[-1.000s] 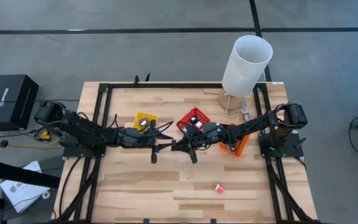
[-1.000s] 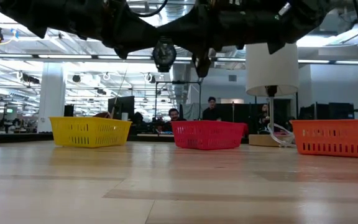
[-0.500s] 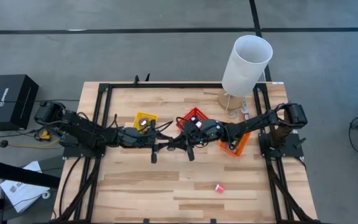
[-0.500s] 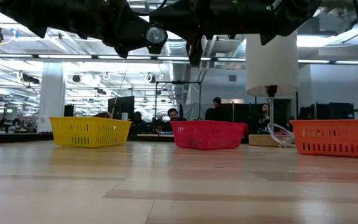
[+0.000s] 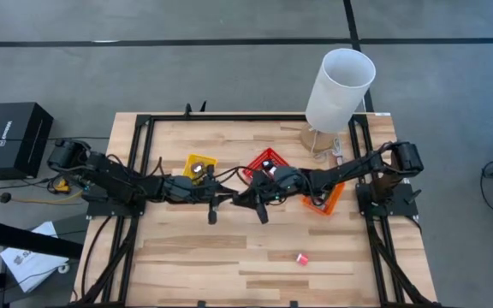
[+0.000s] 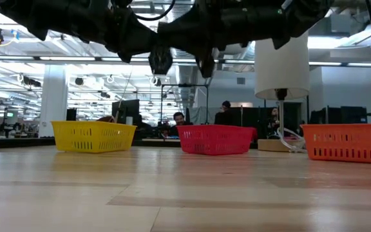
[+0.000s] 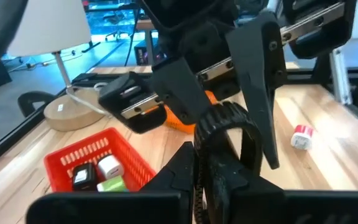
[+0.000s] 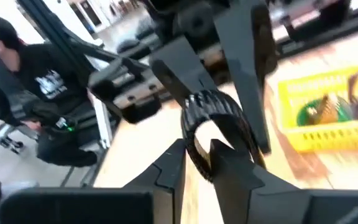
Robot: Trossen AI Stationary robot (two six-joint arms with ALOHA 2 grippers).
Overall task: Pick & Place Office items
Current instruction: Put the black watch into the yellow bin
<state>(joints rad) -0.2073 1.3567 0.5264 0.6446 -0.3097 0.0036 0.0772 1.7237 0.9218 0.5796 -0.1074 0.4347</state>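
Note:
A black ribbed ring hangs in mid-air over the table's middle, where my two grippers meet nose to nose. My left gripper comes level from the table's left and is shut on the ring. My right gripper faces it from the right with its fingers apart; they stand on either side of the ring. In the low view the ring shows well above the tabletop. A small red-and-white item lies on the wood near the front. My left gripper pinches the ring's near part between its two fingers, coming level from the table's left. The ring stands up out of the fingers, lifted clear of the table. My right gripper has the ring's band between its fingers; I cannot tell whether they touch it.
The yellow basket, the red basket and the orange basket stand in a row behind the grippers, the yellow and the red with small items inside. A tall white cylinder stands at the back right. Bare wood lies toward the near edge.
Both arms have stayed over the table's middle. The ring between them has swung up, facing the low camera, and has come back down turned nearly edge-on.

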